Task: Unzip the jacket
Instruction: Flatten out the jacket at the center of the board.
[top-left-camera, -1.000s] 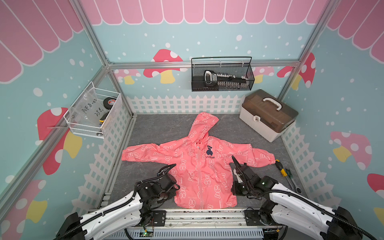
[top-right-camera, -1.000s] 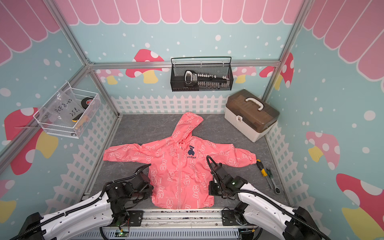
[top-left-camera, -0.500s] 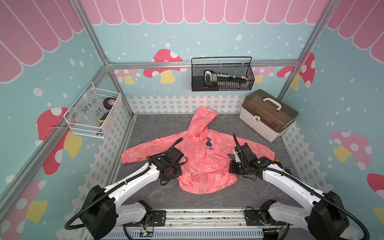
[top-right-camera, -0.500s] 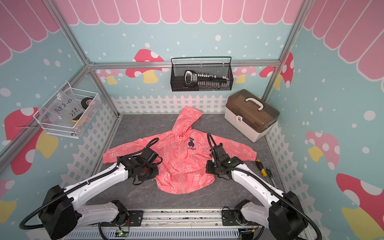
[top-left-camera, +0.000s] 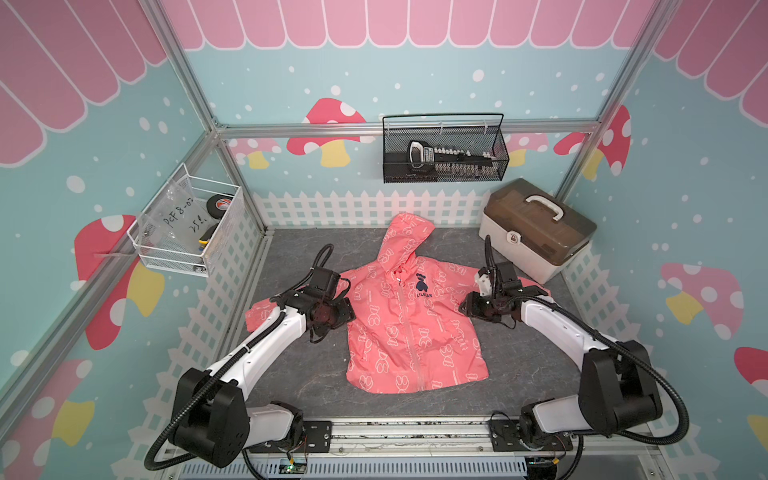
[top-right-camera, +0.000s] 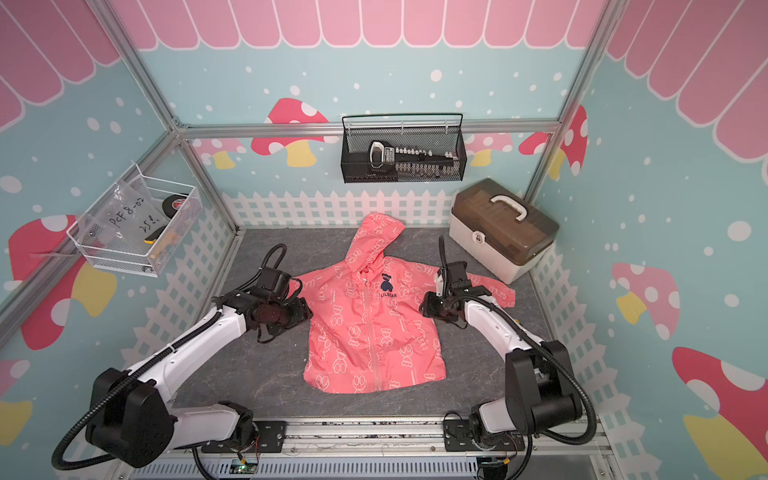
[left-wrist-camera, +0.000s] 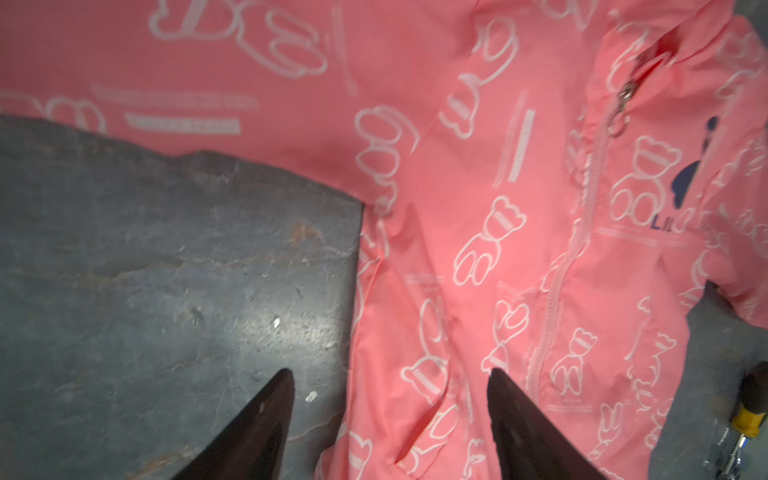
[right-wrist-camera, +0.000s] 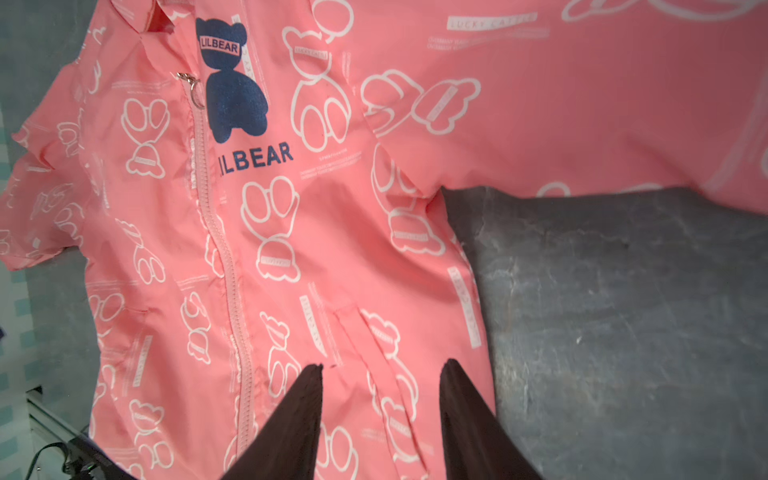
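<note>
My left jaws stand wide and empty over the side edge of the jacket (top-left-camera: 415, 332). It lies flat on the table (top-left-camera: 291, 374), hood (top-left-camera: 409, 232) away from me, zipper (right-wrist-camera: 226, 266) shut to the neck (its ring pull (right-wrist-camera: 192, 89) sits there). My right jaws hang apart, empty, over the other flank. Unzipping isn't begun, I judge: next, pin the collar (top-left-camera: 395, 272) and draw that pull toward the hem (top-left-camera: 415, 388).

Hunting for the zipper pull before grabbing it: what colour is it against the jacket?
Silver metal, a small ring-shaped zipper pull on the coral-pink jacket; clearest in the right wrist view.
</note>
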